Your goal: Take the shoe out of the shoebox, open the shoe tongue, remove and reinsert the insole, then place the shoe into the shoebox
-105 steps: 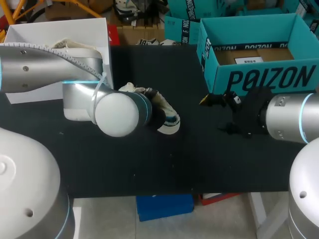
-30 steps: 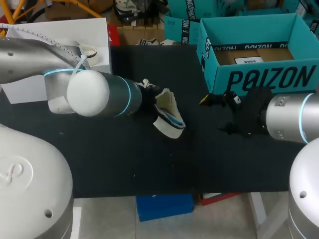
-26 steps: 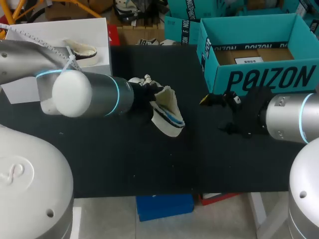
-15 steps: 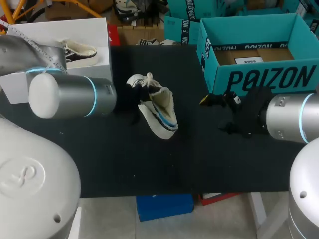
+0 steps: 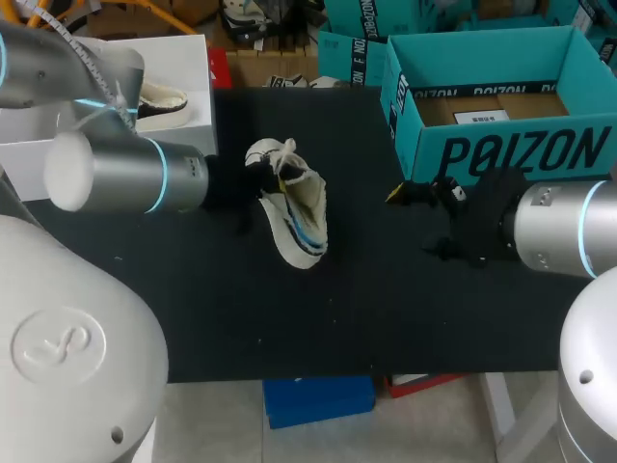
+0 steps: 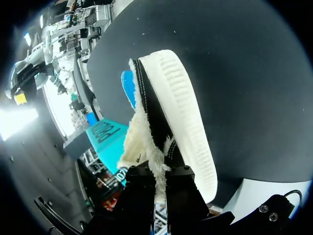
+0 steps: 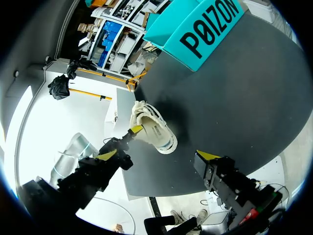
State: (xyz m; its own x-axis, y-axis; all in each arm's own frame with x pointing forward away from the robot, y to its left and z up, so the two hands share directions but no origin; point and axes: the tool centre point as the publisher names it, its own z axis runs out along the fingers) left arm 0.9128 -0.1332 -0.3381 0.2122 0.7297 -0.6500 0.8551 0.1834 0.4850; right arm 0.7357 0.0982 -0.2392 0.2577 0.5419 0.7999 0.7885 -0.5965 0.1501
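Observation:
A cream shoe [image 5: 296,210] with a blue stripe and a fleecy lining hangs tilted over the black table, its white laces toward the back. My left gripper [image 5: 256,189] is shut on the shoe's [image 6: 168,110] fleecy collar; the ribbed pale sole faces outward in the left wrist view, where my left gripper [image 6: 161,178] pinches the lining. Whether the toe touches the cloth I cannot tell. My right gripper [image 5: 416,222] stands open to the right of the shoe, in front of the teal shoebox [image 5: 501,154], holding nothing. From the right wrist, my right gripper [image 7: 156,155] faces the shoe [image 7: 152,131].
The teal shoebox [image 7: 195,27] sits open at the back right with brown card and a label inside. A white box [image 5: 58,68] at the back left holds a second shoe [image 5: 159,99]. The black table [image 5: 386,309] stretches bare toward the front edge.
My left arm has drawn back to the left, carrying the shoe leftward and turning it more upright. The right arm has not moved.

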